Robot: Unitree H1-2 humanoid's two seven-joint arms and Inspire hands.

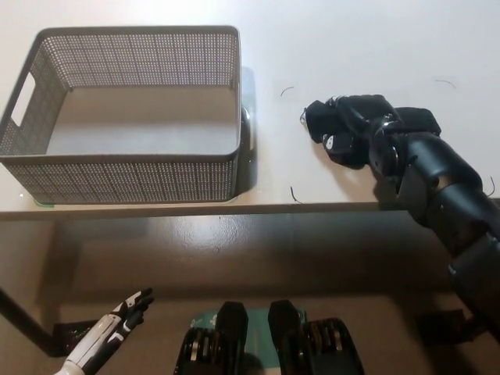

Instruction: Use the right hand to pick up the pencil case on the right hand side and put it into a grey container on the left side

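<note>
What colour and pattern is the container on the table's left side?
Grey, with perforated mesh-like walls; the container shows only in the head view.

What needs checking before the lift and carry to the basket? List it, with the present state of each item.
1. Right hand closed around the black pencil case: ok, fingers wrap it.
2. Case clear of the table: cannot tell.
3. Grey basket upright, nothing in it: ok.
4. Table between case and basket free of objects: ok.
5. Basket wall higher than the case: not ok for sliding, so lift first.
6. Left hand low, below the table edge, out of the path: ok.
</note>
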